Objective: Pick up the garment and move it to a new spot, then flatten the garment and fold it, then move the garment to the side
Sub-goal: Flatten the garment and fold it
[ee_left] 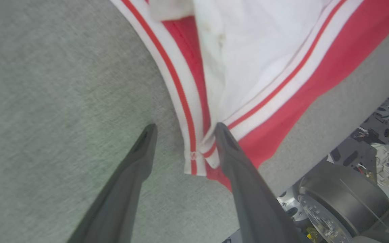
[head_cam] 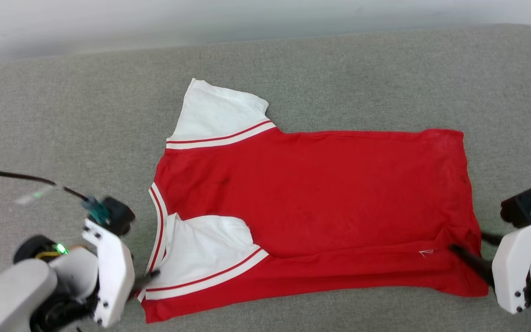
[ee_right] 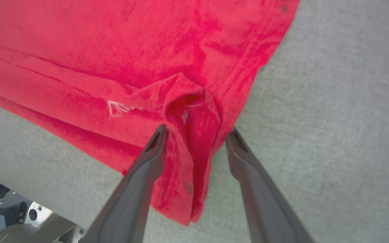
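Obs., standing by the table, grey fabric top.

- Garment: red T-shirt with white short sleeves, lying spread on the table between the two arms. The striped neckline is at the left pincer's end and the hem at the right pincer's end.
- Near long edge is folded over onto the body. The near sleeve lies on top of the red, just ahead of the left pincer. The far sleeve sticks out flat, well beyond it.
- Left pincer: released, fingers spread. The lower end of the neckline trim sits below the gap between them. One finger is above the shirt where the sleeve stripe meets the red edge; the other is over bare table beside the trim.
- Right pincer: released, fingers spread. A raised pucker of red cloth at the hem corner stands below them.
- Small white stitched mark on the fold, just beyond this pincer and to one side of the pucker.
- Black cable runs across the table to the left wrist.
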{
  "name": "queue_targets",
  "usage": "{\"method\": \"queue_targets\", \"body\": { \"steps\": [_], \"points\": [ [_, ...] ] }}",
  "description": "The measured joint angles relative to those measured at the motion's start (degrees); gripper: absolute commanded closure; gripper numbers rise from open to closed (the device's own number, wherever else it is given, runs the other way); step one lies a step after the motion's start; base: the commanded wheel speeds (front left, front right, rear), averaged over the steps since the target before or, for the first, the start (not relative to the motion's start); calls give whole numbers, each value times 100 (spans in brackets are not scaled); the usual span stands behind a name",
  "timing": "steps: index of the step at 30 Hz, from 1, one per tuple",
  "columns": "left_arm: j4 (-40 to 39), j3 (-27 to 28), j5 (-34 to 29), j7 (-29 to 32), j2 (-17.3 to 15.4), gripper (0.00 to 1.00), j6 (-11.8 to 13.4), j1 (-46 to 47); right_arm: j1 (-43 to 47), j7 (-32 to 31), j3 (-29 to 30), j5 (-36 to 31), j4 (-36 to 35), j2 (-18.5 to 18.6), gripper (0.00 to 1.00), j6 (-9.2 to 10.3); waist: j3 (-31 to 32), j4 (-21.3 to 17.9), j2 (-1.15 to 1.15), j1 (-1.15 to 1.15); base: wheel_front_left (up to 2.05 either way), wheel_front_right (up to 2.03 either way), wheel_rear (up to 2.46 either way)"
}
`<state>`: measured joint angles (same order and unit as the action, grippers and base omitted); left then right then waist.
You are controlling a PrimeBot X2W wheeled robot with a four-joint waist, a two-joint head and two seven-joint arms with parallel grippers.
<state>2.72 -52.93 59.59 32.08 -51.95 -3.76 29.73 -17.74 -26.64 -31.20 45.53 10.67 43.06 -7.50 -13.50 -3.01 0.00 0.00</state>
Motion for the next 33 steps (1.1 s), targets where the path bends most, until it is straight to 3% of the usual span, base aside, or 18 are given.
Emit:
{"method": "queue_targets", "body": {
  "steps": [8,15,24,33],
  "points": [
    [-42,625,-579,-1042,-30,0,211,674,-30,1584,1143,-954,-364,-556,0,0,-5,-24,0,0,0,0,0],
    [364,943,-1040,-1450,294,0,299,1644,150,2715,2580,-2170,-1126,-1667,0,-1,-356,-130,0,1,0,0,0],
    [1147,1058,-1160,-553,614,0,44,3342,605,3535,3242,-3201,-2310,-2780,0,-1,-1136,-360,0,1,0,0,0],
    [1684,801,-812,1315,787,0,-220,4642,570,3604,3070,-3464,-2617,-3058,0,-1,-1931,-693,0,2,0,0,0]
  ]
}}
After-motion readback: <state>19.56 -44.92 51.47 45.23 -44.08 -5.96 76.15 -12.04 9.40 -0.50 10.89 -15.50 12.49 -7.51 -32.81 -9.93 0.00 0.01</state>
